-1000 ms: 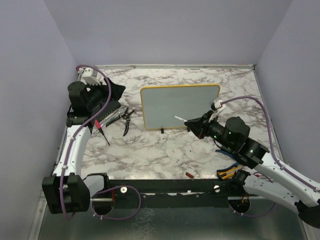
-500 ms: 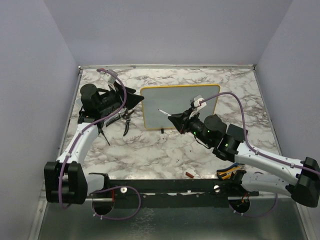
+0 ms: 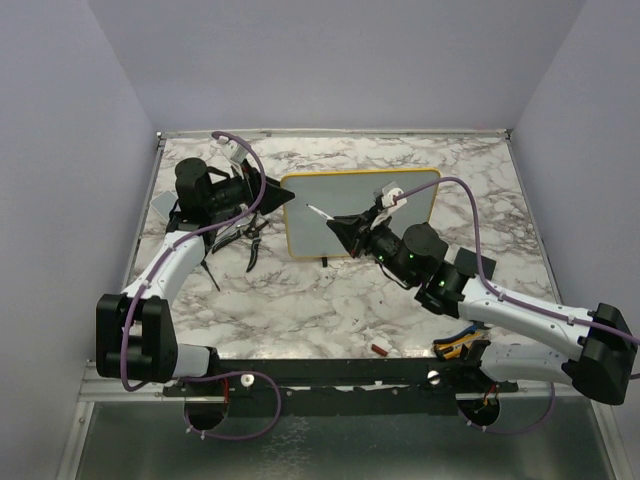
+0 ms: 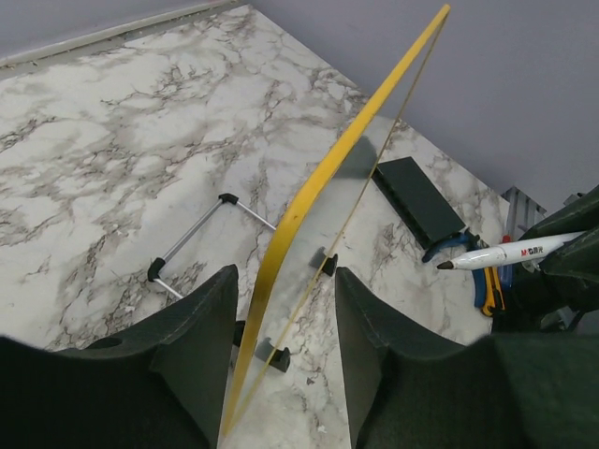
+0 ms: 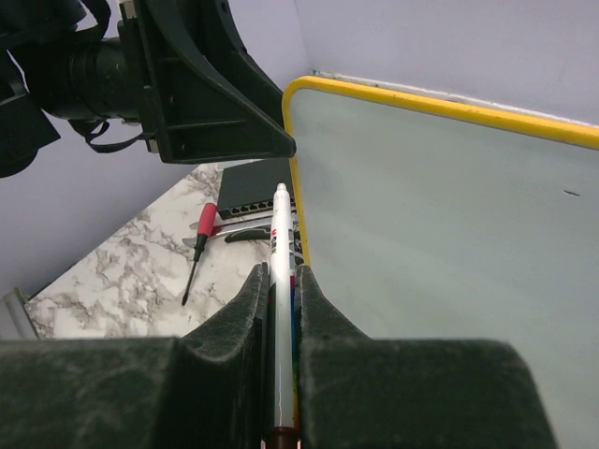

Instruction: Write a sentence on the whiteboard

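Yellow-framed whiteboard [image 3: 360, 205] stands upright mid-table, nothing written; your left gripper [image 4: 284, 299] straddles its edge, fingers apart; right gripper [image 5: 279, 277] pinches the marker [image 5: 280, 220]. Press before you clamp and it could tip or skid.

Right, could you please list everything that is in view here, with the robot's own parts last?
whiteboard: one, pale grey, yellow frame, standing mid-table, no writing visible
marker: one, white, before the board's left part
screwdriver: one, red handle, table left of the board
pliers: one, black, left of the board
black box: one, beside the pliers
slab: one, dark, table's right front
tool handles: count unclear, blue and orange, beside the slab
small item: one, red, table's near edge
table: one, marbled
left fingers: two, dark, apart astride the board's left edge
right fingers: two, dark, shut on the marker
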